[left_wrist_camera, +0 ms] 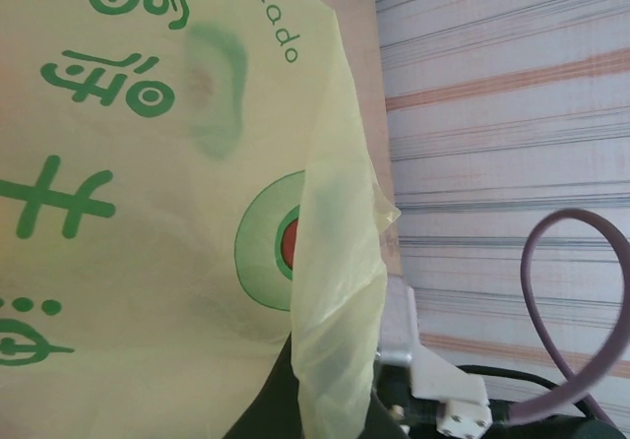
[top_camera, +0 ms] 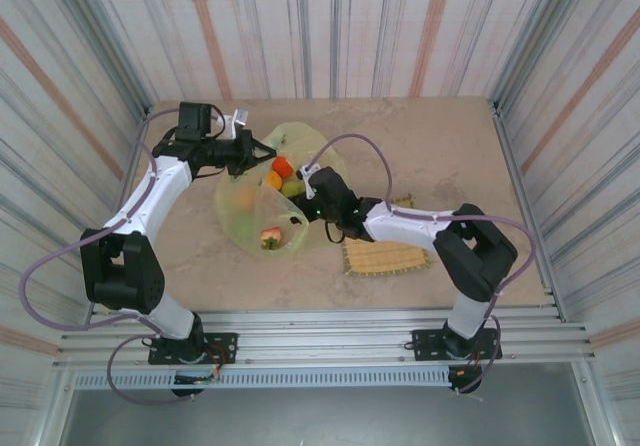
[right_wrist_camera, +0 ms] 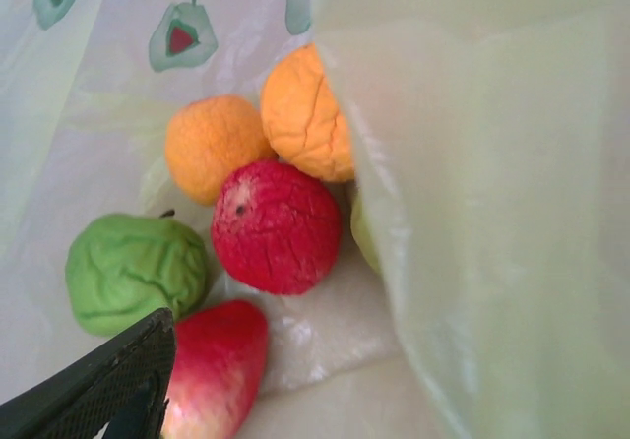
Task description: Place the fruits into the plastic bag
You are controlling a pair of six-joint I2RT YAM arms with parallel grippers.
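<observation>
Left gripper (top_camera: 256,152), upper left of the top view, is pressed together on the rim of the plastic bag (top_camera: 240,211). In its wrist view a fold of yellow-green film runs straight down into the jaws at the bottom of the frame.

Right gripper (top_camera: 308,192) sits centre frame in the top view, right at the bag's open edge. One dark finger (right_wrist_camera: 94,395) pokes in at the lower left of its wrist view with nothing on it. The jaws are spread; whether they are closing, I cannot tell.

Just past that finger, the fruits (top_camera: 273,179) lie inside the bag:
- A red-and-pink fruit (right_wrist_camera: 221,365) sits right beside the finger.
- A green apple (right_wrist_camera: 133,272) is above it.
- A red apple (right_wrist_camera: 276,224) is mid-frame.
- Two oranges (right_wrist_camera: 212,147) sit behind, side by side.

A curtain of film hangs over the right half of that view.

Handling, by my read: the bag is featherweight, limp and slick. It will slump wherever it isn't held and could tear, so the rim or a handle, bunched, is the place to grab. The fruits look soft and light with wrinkled skins, and round enough to roll. A gentle pinch across the middle suits them.

In the top view the bag's long axis runs from upper to lower frame, slightly tilted. The mouth seems to be mid-bag, toward the right gripper, the closed part toward the left. The straw mat (top_camera: 385,256) lies apart, lower right of it.
</observation>
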